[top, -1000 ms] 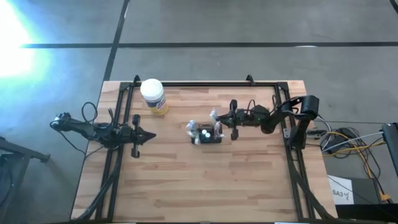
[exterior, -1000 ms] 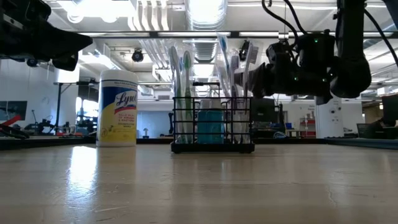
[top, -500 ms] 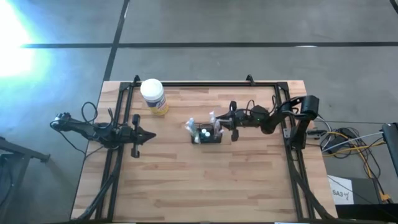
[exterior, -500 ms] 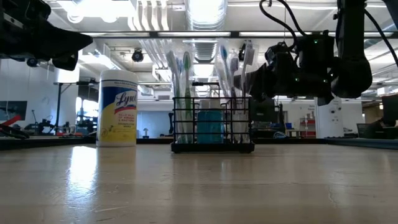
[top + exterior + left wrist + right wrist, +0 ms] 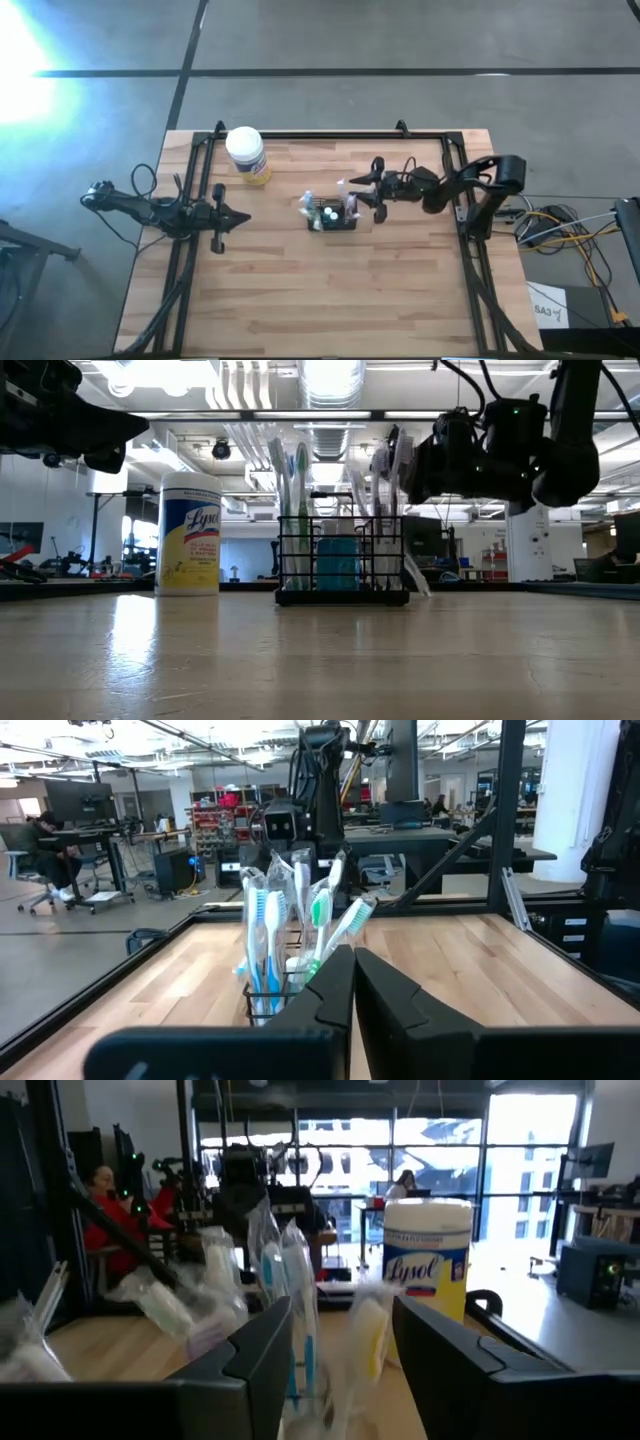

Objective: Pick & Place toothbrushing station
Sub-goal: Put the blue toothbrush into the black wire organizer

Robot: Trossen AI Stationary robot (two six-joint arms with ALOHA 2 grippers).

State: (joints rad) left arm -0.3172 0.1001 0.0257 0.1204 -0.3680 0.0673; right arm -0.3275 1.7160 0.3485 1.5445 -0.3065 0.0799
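Note:
The toothbrushing station [image 5: 332, 217], a small black wire-mesh caddy [image 5: 342, 560], stands on its base at the table's middle. It holds several toothbrushes [image 5: 270, 920], some in clear wrappers, and small blue bottles. My right gripper [image 5: 352, 195] hovers open just right of the caddy at the height of the brush heads [image 5: 405, 470]. In the right wrist view wrapped brush tops [image 5: 290, 1280] show between its fingers; whether they touch I cannot tell. My left gripper [image 5: 245, 217] waits shut near the table's left side, pointing level at the caddy [image 5: 262, 998].
A white-lidded wipes jar with a yellow label [image 5: 246, 152] stands at the far left of the table, left of the caddy in the low view [image 5: 190, 532]. Black frame rails [image 5: 300, 134] run along the table's far, left and right edges. Bare wood lies toward the near edge.
My right gripper has opened beside the brush tops at the caddy's right side, letting go of a wrapped brush. The wrapped brushes at that side now lean differently, and one wrapper end sticks out to the caddy's right. The caddy has stayed in place.

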